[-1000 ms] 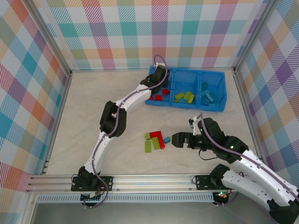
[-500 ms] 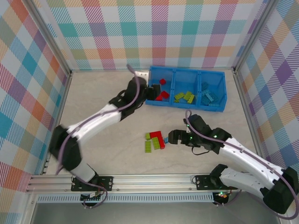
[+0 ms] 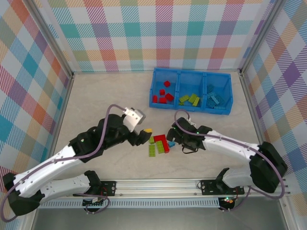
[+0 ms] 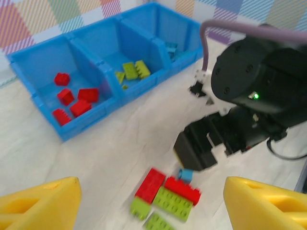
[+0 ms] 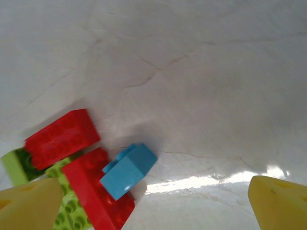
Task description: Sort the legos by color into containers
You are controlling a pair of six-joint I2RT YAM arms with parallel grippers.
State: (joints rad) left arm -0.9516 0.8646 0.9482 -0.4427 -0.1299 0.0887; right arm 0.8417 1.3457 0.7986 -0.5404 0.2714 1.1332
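The step in hand looks to be picking the single light blue brick [image 5: 128, 170] out of the small pile. The right gripper [image 5: 153, 206] is set for it: its yellow fingers [image 5: 280, 203] stand at their widest in the bottom corners of the right wrist view, with nothing between them. To do it well, the gripper should probably shift toward the lower left of that view so the brick sits midway between the pads, then come straight down and close across the brick's short sides. The brick leans tilted against a red brick [image 5: 98, 194], so a skewed closure could drag red or green neighbours along. In the top view the brick [image 3: 171, 143] lies just below the right gripper [image 3: 173, 136], at the right edge of the pile. It is well apart from the tray [image 3: 192, 71], whose right-hand compartment [image 3: 223, 91] holds the other blue bricks. The left gripper [image 3: 145, 135] hovers just left of the pile, fingers wide apart and empty, and should likely keep clear.
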